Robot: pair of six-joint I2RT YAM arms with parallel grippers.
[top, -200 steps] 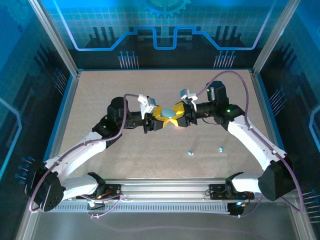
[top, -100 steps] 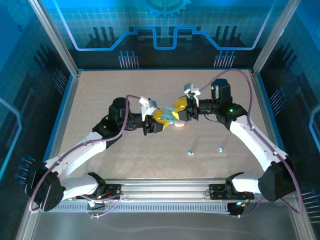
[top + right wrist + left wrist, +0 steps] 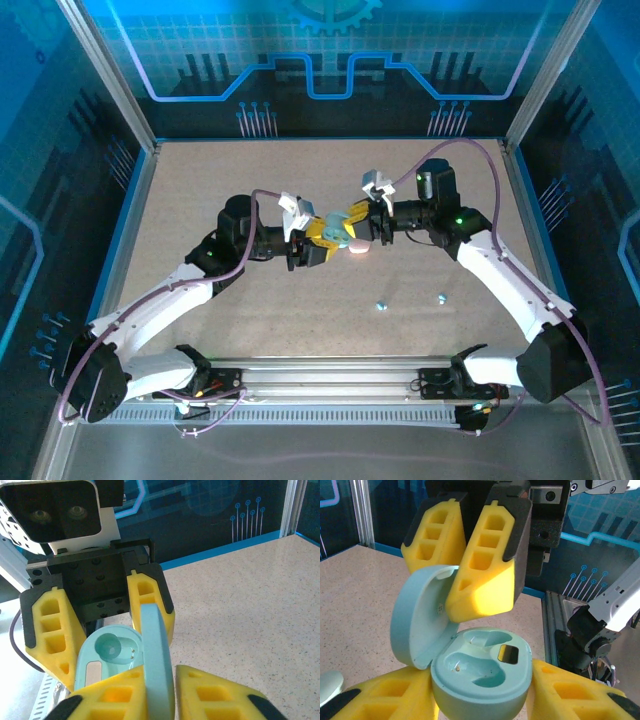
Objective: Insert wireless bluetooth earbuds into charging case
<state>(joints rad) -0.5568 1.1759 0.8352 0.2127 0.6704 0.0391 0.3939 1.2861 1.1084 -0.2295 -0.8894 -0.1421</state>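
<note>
A pale mint charging case (image 3: 480,672) stands with its lid (image 3: 417,617) swung open and both sockets empty. My left gripper (image 3: 480,690) is shut on the case's base from both sides. My right gripper (image 3: 160,680) is open and straddles the upright lid (image 3: 156,650); one finger (image 3: 115,695) touches it and a thin gap shows at the other. Both grippers meet mid-table, the left gripper (image 3: 320,243) facing the right gripper (image 3: 356,222). Two tiny pale blue earbuds (image 3: 381,305) (image 3: 440,297) lie on the table in front of the right arm.
A pink oval case (image 3: 358,248) lies on the speckled table (image 3: 200,190) just below the two grippers. A whitish rounded object (image 3: 327,687) sits at the lower left of the left wrist view. A metal rail (image 3: 330,375) runs along the near edge.
My right gripper shifted only slightly, staying close to the left gripper. The pink case came into view beneath it. The left arm barely moved.
</note>
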